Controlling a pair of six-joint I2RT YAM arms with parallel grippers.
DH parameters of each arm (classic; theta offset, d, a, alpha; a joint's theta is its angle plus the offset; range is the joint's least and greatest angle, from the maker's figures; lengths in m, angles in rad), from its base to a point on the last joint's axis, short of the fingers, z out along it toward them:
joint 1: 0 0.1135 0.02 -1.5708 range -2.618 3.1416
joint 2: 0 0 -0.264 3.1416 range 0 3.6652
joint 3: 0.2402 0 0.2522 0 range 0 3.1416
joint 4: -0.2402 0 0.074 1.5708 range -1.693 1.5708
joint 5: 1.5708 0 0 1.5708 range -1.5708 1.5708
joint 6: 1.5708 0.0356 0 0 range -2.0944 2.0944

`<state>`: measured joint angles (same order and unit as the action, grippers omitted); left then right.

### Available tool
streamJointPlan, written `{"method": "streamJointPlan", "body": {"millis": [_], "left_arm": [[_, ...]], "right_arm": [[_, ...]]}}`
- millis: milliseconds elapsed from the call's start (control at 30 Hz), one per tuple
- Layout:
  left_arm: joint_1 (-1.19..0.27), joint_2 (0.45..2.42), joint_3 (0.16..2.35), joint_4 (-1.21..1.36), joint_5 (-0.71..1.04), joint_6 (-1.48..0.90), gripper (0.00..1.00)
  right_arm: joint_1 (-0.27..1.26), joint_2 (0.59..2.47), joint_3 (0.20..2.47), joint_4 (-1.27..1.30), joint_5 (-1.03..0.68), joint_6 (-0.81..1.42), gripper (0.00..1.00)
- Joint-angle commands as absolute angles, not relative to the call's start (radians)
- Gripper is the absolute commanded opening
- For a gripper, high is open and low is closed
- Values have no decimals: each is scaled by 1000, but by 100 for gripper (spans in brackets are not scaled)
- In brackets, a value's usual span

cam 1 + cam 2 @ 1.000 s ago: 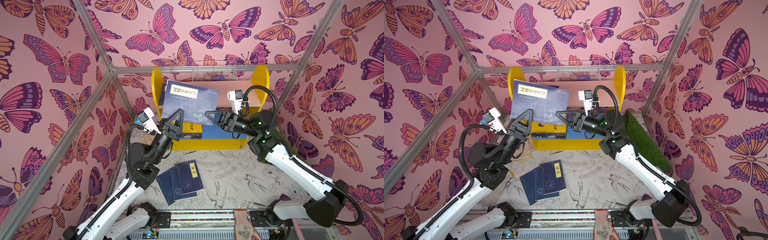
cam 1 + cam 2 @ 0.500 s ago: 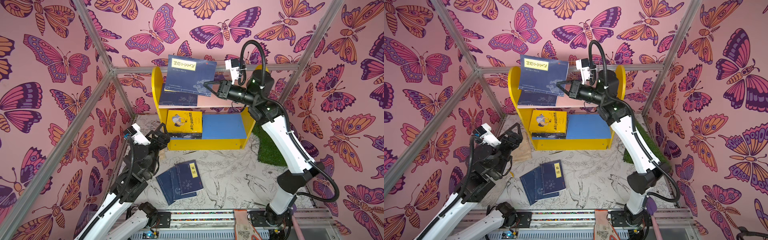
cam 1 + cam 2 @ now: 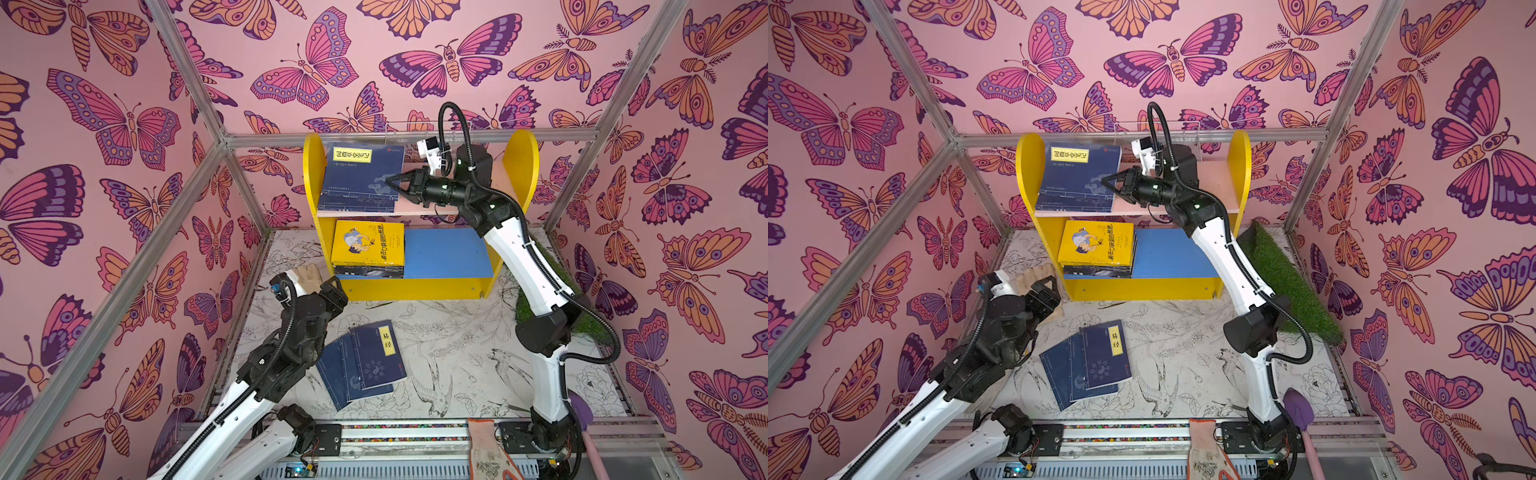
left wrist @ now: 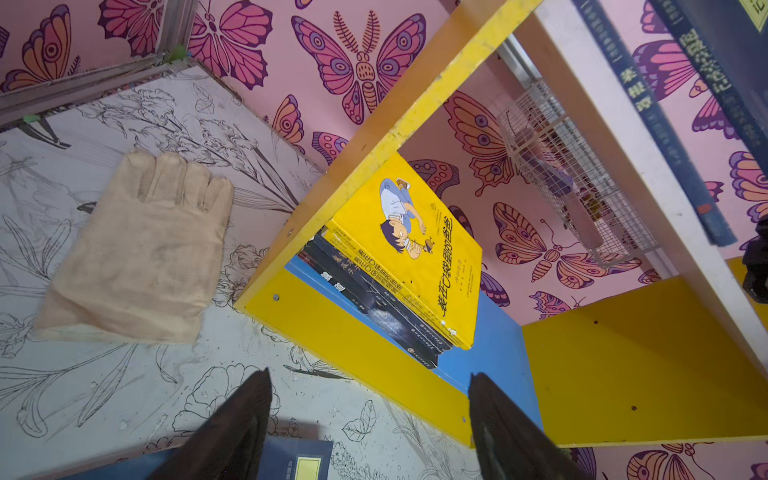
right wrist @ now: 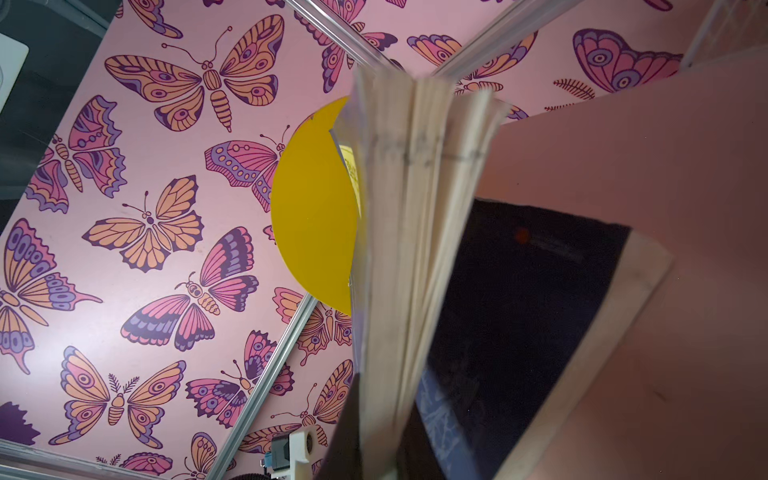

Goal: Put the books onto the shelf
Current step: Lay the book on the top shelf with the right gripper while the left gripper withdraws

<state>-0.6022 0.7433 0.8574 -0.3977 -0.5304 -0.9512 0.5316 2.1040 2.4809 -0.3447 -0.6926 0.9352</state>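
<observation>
Loads shelf [image 3: 415, 289]: grips up top, hangs empty below.
Holds left gripper [image 4: 370, 376] wide, empty, low by glove [image 4: 137, 249] and shelf front; shows floor books [image 3: 365, 361] fanned near it, yellow stack [image 3: 368, 249] flat on blue board [image 3: 444, 253], left side; clamps right gripper [image 3: 395, 183] tight on navy books [image 3: 361, 178] at pink board [image 3: 498, 183], left end, beside yellow panel [image 3: 313, 166].

My right gripper [image 5: 376, 440] clamps the book [image 5: 415, 232] by its fanned edge. Behind the book stands the yellow side panel [image 5: 311, 216], and beside the book the pink board [image 5: 665, 158].
</observation>
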Motion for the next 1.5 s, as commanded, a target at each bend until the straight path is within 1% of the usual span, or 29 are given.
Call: {"method": "streamJointPlan", "body": {"millis": [0,233,567,900,1033,1067,1100,1133,1200,1267,1333,1467], "left_arm": [[-597,757,847,-421,-502,-972,77],[-597,790,853,-421,-481,-982,77],[-598,811,852,-419,-474,-1000,77],[-598,826,858,-419,-462,-1008,77],[-598,830,857,-417,-458,-1017,77],[-598,831,856,-418,-456,-1019,77],[-597,830,857,-419,-454,-1023,77],[-598,832,857,-419,-452,-1026,77],[-598,834,855,-419,-448,-1030,77],[-598,837,857,-417,-441,-1035,77],[-597,840,856,-416,-438,-1039,77],[-598,845,858,-416,-433,-1043,77]], "right_arm": [[532,2115,2538,-306,-722,956,0],[538,2145,2554,-311,-749,972,0],[556,2134,2555,-358,-758,939,0],[565,2130,2556,-462,-712,855,0],[566,2139,2570,-479,-691,835,4],[565,2147,2587,-494,-685,829,6],[566,2155,2606,-515,-674,817,11],[566,2157,2620,-538,-659,800,17],[567,2154,2630,-573,-607,768,33],[568,2146,2630,-597,-566,741,45],[569,2139,2631,-615,-530,717,53],[571,2138,2645,-665,-469,672,60]]}}
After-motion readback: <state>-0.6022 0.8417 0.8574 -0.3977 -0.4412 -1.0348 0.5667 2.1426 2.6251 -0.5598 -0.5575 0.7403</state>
